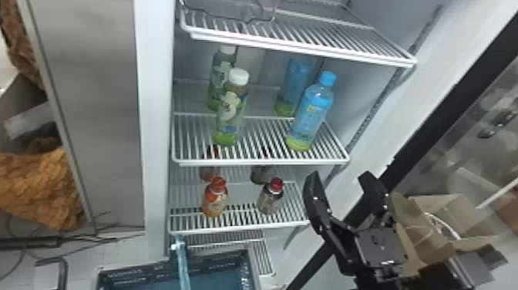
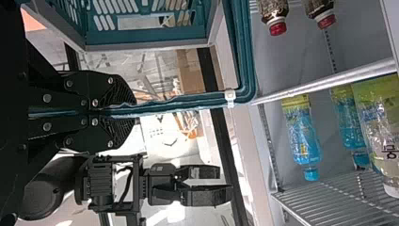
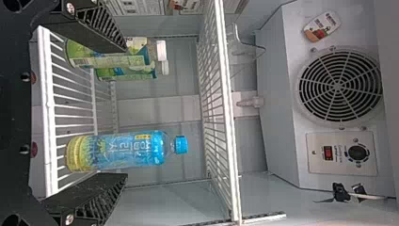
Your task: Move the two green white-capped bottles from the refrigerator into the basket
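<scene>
Two slim, upright green white-capped bottles (image 1: pixel 230 115) stand near the left edge of the white wire shelf (image 1: pixel 266 162), apart from your right gripper (image 1: pixel 339 177), spread and empty near its front right corner. Your left gripper (image 2: pixel 126 112) clamps the smooth teal handle (image 2: pixel 174 104) of the slotted plastic basket (image 2: pixel 146 37).

My right arm (image 1: pixel 431 274) comes in at the lower right of the head view. Right claw (image 1: pixel 340 176) is open, tips up and forward, body (image 1: pixel 379 248) slightly tilted. Right wrist view agrees: claw (image 3: pixel 126 113) spread wide, ribbed fingers (image 3: pixel 101 26) well apart, angled inward toward the tips. Left claw (image 2: pixel 134 113) is closed in the left wrist view, both fingers clamped close together, side by side.
</scene>
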